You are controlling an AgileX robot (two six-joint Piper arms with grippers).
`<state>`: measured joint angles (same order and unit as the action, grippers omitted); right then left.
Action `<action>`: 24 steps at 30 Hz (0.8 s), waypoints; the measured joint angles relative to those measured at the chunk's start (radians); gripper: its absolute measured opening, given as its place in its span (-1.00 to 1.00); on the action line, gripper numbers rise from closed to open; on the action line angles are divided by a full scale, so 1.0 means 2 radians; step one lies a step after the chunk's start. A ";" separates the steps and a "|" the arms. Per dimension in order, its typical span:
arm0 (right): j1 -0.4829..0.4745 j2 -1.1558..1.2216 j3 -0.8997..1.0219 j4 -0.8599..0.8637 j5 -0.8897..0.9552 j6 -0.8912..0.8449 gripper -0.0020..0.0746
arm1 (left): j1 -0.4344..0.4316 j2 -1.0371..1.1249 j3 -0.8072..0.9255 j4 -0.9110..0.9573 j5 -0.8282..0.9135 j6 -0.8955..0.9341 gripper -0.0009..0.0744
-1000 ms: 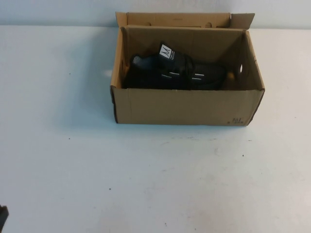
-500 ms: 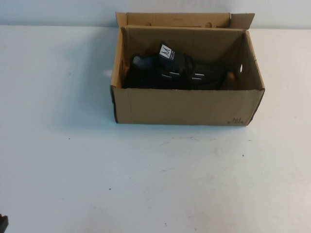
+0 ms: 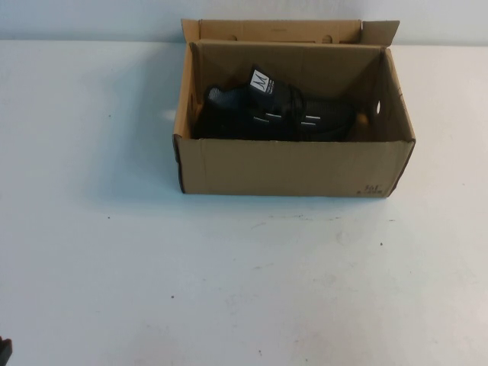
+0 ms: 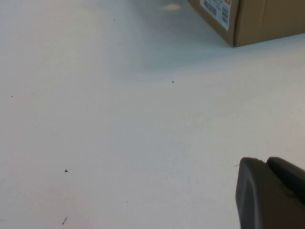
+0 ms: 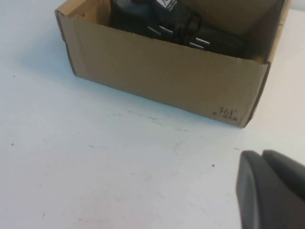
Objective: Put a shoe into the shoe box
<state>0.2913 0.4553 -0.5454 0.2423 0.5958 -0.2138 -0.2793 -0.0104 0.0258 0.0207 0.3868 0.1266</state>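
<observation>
Item: shoe box [image 3: 293, 166], brown cardboard, stands open on the white surface [image 3: 229, 282] toward twelve o'clock in the high view, flaps up along its far edge. Small dark print marks the near wall at its five o'clock corner.

Item: shoe [image 3: 274, 113], black, lies inside the shoe box on the floor of the box, white tongue label facing up. The right wrist view confirms it sits below the rim.

Left claw [image 4: 270, 193]: clenched, low over bare surface, well apart from the shoe box, one corner of which shows in its wrist view. In the high view only a dark sliver shows at seven o'clock.

Right claw [image 5: 272, 190]: clenched, grasping nothing, over the surface on the near side of the shoe box, clear of its near wall.
</observation>
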 joint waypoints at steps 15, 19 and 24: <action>-0.140 -0.217 0.160 0.002 -0.168 -0.012 -0.99 | 0.000 0.000 0.000 0.001 0.001 0.000 -0.98; -0.151 -0.232 0.260 0.030 -0.235 -0.013 -0.99 | 0.000 -0.001 0.000 0.001 0.001 0.000 -0.98; -0.152 -0.232 0.285 0.028 -0.192 -0.021 -0.99 | 0.000 -0.001 0.000 0.001 0.002 0.000 -0.98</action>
<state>-0.0128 -0.0089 0.0246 0.2974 0.2113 -0.2567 -0.2793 -0.0125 0.0258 0.0224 0.3907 0.1266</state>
